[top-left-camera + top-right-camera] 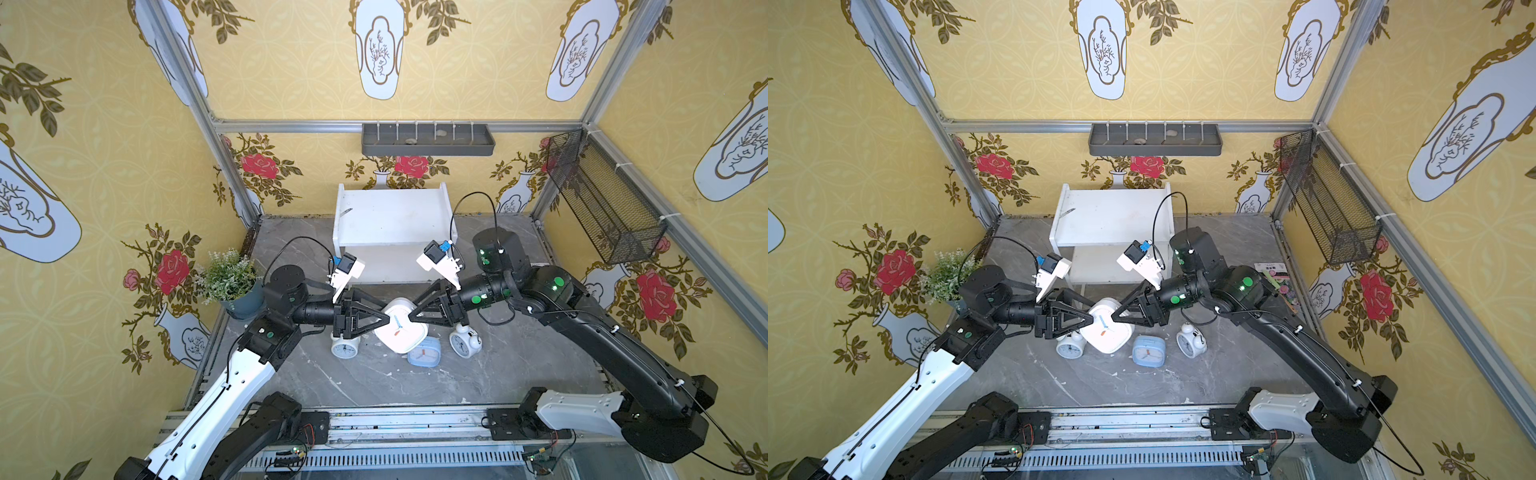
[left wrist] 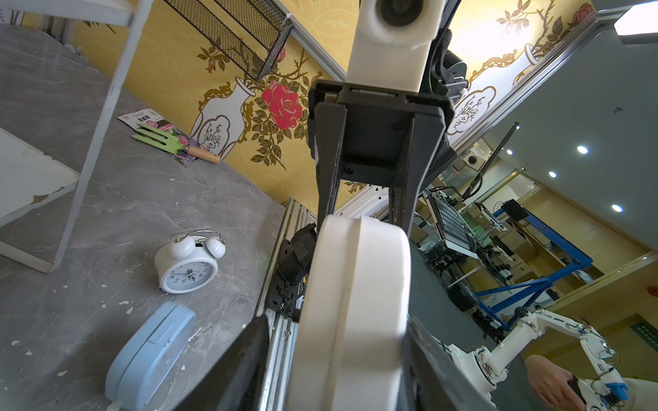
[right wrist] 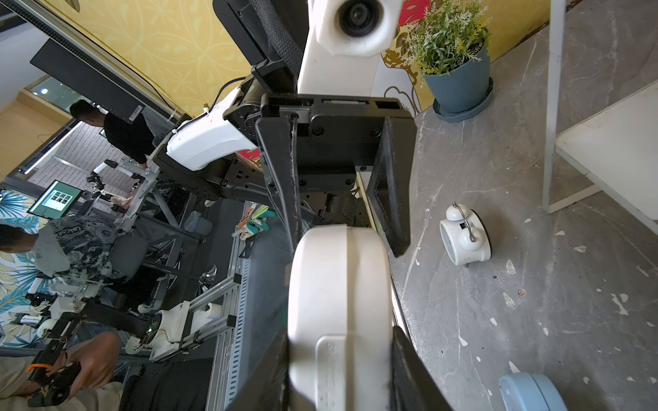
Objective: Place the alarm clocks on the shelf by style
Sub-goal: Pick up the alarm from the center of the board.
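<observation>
- Left twin-bell clock (image 1: pixel 345 347): sitting on the grey table (image 1: pixel 374 386), partly under the left arm.
- Left gripper (image 1: pixel 386 321): straddling one corner of the white rounded-square clock (image 1: pixel 401 328), jaws partly parted. Whether both pads are pressing cannot be told.
- White rounded-square clock: hanging above the table, face up, between the two pincers.
- Right gripper (image 1: pixel 411 318): clamping the opposite corner, a pad on each face.
- Light blue clock (image 1: pixel 424 353) and right twin-bell clock (image 1: pixel 464 343): resting on the table.
- Shelf (image 1: pixel 395 216): standing straight beyond, top board bare, open air intervening, both arms equally near.
</observation>
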{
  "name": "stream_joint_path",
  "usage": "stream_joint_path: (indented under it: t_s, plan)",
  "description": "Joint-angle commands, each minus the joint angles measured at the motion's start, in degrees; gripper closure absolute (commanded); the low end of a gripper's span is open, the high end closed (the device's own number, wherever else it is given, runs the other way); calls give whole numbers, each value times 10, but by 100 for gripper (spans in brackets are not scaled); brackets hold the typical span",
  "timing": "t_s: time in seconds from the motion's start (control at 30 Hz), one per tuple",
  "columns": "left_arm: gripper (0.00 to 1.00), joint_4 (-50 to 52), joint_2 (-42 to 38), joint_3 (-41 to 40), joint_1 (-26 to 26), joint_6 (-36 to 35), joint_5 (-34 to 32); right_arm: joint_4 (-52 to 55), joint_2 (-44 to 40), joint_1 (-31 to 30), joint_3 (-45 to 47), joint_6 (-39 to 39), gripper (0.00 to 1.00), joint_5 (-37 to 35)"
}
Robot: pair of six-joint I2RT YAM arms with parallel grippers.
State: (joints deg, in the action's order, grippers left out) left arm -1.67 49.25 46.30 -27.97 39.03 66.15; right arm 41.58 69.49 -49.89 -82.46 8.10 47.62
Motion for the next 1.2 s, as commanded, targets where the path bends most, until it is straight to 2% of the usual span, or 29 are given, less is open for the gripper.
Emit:
stream_joint_path:
  t_s: [0.0,0.2,0.37,0.5,0.67,0.77,0.87,0.97,1.03,1.17]
  plan:
    - [41,-18,1,-5,1,-1,6,-45,2,1,1,1,70,9]
    - [54,-36,1,-10,0,-1,7,-56,1,4,3,2,69,4]
    - [66,-71,-5,-24,1,32,6,-85,-5,4,18,13,68,3]
    - [67,-88,-14,-33,1,45,0,-99,-13,5,21,19,62,-5]
    - [69,-139,-17,-43,1,77,-11,-113,-25,6,26,27,31,-46]
    - [70,-237,-14,-67,1,129,-41,-143,-48,6,48,42,17,-108]
    - [67,-374,1,-94,1,214,-94,-228,-90,11,106,88,14,-133]
    - [69,-492,17,-116,0,276,-149,-317,-128,12,172,140,12,-149]
    - [71,-550,25,-124,1,303,-174,-398,-148,12,224,185,4,-151]
    - [74,-608,43,-117,0,329,-188,-513,-159,12,278,242,2,-131]
